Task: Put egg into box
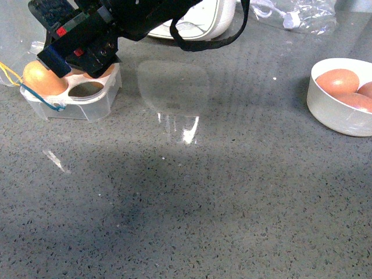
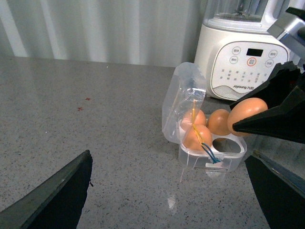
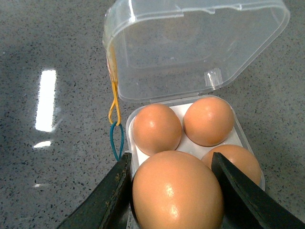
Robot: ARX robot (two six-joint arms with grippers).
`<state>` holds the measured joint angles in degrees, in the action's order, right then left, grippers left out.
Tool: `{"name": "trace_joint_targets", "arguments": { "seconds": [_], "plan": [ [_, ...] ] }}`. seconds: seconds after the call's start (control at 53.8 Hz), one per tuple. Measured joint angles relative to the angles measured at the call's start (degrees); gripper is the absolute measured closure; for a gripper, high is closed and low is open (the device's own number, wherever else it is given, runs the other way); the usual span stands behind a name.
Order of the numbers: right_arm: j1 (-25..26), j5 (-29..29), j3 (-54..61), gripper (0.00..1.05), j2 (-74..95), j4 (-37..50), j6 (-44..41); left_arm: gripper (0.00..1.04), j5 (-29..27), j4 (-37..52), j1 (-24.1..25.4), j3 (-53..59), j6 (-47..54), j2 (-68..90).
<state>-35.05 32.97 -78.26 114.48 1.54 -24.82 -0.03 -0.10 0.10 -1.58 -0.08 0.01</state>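
Note:
My right gripper (image 3: 171, 162) is shut on the egg (image 3: 177, 191), one black finger on each side. It holds the egg just above the box (image 3: 238, 136), whose clear lid (image 3: 190, 47) stands open. Three brown eggs sit in the white cups; the fourth cup (image 2: 224, 143) is empty below the held egg (image 2: 248, 113). In the front view the box (image 1: 72, 99) is at the far left, partly hidden by the right gripper (image 1: 81, 52). Yellow and blue ties (image 3: 115, 124) hang at the box's side. My left gripper (image 2: 167, 200) is open and empty, in front of the box.
A white round bowl (image 1: 325, 107) with more brown eggs stands at the right edge. A white blender base (image 2: 243, 62) stands behind the box. A crumpled clear plastic bag (image 1: 302, 14) lies at the back right. The worktop is grey speckled stone.

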Motion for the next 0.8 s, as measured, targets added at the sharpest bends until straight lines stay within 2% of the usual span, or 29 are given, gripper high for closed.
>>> {"name": "trace_joint_targets", "arguments": {
  "seconds": [0.26,0.521,0.577,0.8],
  "plan": [
    [-0.15,-0.07,-0.79,0.62,1.46,-0.35,1.03,0.07,0.0,0.0,0.0,0.0,0.0,0.0],
    [-0.26,-0.55,-0.85,0.12,1.38,0.13,0.9,0.07,0.0,0.0,0.0,0.0,0.0,0.0],
    [-0.24,-0.74,-0.85,0.06,1.22,0.28,1.05,0.07,0.0,0.0,0.0,0.0,0.0,0.0],
    [0.85,-1.97,-0.24,0.07,-1.73,2.4,2.14,0.07,0.0,0.0,0.0,0.0,0.0,0.0]
  ]
}}
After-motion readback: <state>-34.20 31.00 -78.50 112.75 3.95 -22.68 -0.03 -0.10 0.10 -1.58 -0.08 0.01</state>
